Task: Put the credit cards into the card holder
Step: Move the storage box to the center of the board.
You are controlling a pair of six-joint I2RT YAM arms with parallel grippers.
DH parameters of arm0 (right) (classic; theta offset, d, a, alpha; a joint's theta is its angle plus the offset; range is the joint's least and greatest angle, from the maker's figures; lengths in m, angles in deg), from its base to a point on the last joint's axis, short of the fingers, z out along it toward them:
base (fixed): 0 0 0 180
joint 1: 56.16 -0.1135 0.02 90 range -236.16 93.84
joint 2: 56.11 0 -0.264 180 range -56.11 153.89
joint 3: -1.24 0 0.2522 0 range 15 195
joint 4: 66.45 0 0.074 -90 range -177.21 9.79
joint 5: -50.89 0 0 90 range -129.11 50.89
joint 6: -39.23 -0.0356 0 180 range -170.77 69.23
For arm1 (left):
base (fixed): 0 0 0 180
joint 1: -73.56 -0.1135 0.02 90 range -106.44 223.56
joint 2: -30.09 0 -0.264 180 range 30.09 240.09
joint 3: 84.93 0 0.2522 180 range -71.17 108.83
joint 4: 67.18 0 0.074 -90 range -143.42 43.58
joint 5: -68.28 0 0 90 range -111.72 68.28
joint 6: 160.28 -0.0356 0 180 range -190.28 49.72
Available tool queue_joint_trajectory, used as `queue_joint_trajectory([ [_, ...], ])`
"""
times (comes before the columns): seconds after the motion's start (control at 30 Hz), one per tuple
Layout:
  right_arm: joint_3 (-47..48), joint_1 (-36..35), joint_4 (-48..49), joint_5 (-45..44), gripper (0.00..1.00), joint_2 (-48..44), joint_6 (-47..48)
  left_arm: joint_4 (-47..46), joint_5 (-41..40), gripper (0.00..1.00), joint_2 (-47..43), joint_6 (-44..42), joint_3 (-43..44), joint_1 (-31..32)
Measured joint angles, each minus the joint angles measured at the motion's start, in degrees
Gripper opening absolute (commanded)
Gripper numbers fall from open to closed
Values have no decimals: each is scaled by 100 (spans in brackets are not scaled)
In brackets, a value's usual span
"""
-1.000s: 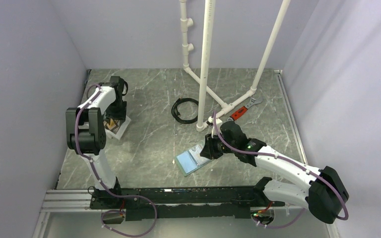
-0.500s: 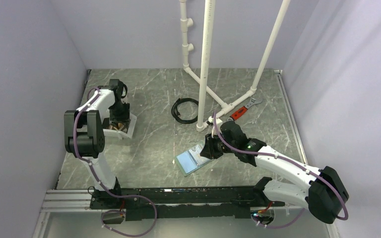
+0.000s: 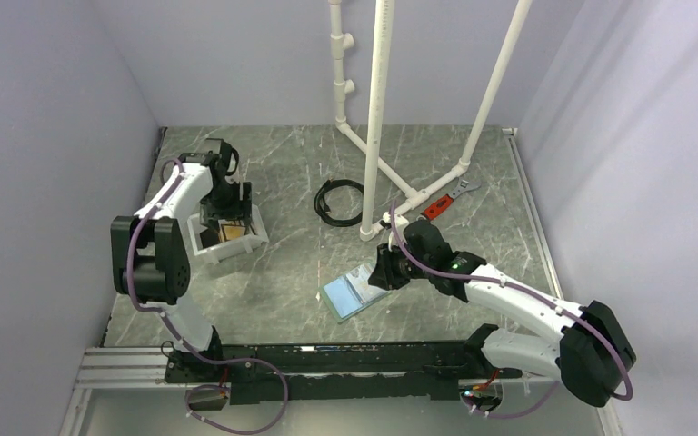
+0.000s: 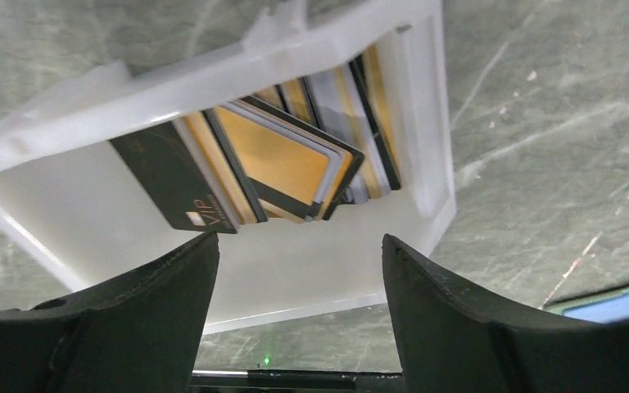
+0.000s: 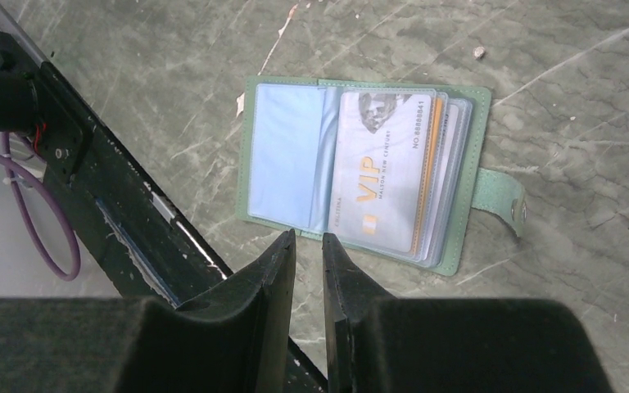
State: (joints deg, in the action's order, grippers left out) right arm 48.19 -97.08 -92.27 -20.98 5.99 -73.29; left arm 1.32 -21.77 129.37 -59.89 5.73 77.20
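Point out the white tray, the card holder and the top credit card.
white tray [image 4: 213, 86], left wrist view, on its side wall.
card holder [image 5: 287, 155], right wrist view, on its empty blue pocket.
top credit card [image 4: 282, 160], left wrist view, on its orange face.

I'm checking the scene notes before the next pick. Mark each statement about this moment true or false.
1. The card holder lies open on the table. True.
2. The left gripper grips a card. False: its jaws stand open over the white tray, holding nothing.
3. The credit cards lie fanned in the white tray. True.
4. Every sleeve of the card holder is empty. False: a VIP card sits in one.
5. The black cable coil lies inside the tray. False: it lies on the table, apart from the tray.
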Motion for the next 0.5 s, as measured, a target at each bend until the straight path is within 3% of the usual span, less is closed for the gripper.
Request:
queue_joint_trajectory([
  [0.17,70,13,-61,28,21,116,2,74,-304,82,57,90,94,-188],
  [0.33,94,13,-85,44,21,122,-2,-22,-214,97,334,170,-4,-345],
  [0.5,94,20,-70,98,21,166,-37,-98,-26,96,369,380,-201,-284],
])
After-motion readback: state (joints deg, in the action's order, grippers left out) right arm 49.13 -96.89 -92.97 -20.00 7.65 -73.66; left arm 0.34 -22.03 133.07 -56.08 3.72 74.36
